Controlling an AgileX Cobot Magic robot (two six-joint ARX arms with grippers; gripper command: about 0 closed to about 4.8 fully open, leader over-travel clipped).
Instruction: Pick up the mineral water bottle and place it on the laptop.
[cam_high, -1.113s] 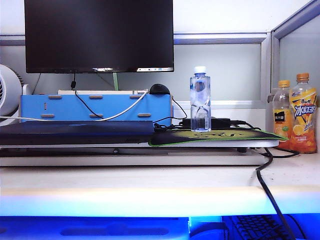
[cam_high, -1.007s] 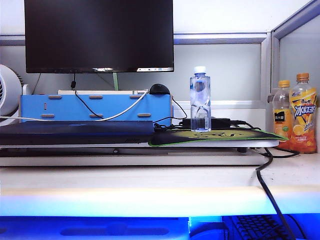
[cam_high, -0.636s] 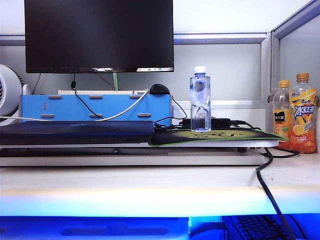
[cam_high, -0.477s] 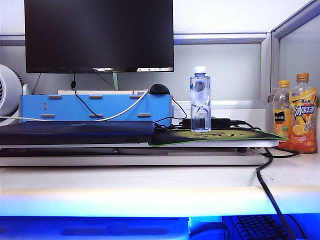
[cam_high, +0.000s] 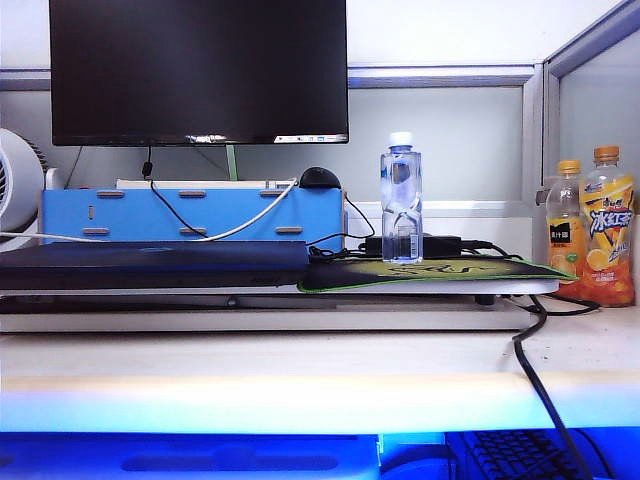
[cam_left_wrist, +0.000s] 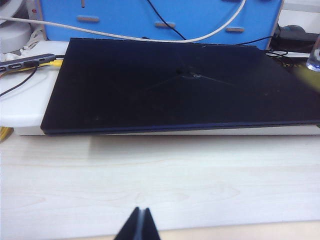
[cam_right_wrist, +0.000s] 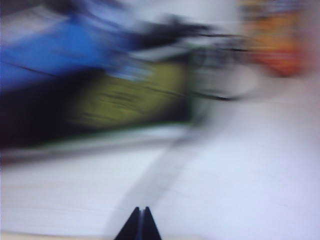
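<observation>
The mineral water bottle (cam_high: 401, 198), clear with a white cap, stands upright on the green-edged mouse mat (cam_high: 440, 272) right of centre; its base shows at the edge of the left wrist view (cam_left_wrist: 315, 56). The laptop (cam_high: 150, 263), a closed dark slab, lies to its left and fills the left wrist view (cam_left_wrist: 180, 85). Neither arm shows in the exterior view. My left gripper (cam_left_wrist: 141, 210) hangs shut and empty over the pale desk, short of the laptop's near edge. My right gripper (cam_right_wrist: 141, 209) is shut and empty over the desk; its view is motion-blurred.
A large black monitor (cam_high: 198, 70) stands behind a blue box (cam_high: 190, 215) with cables. Two orange-capped drink bottles (cam_high: 592, 240) stand at the far right by the partition. A black cable (cam_high: 535, 370) runs down over the desk's front edge. A white fan (cam_high: 15, 190) sits at the left.
Nothing on the desk has moved in the exterior view. The right wrist view is smeared by motion.
</observation>
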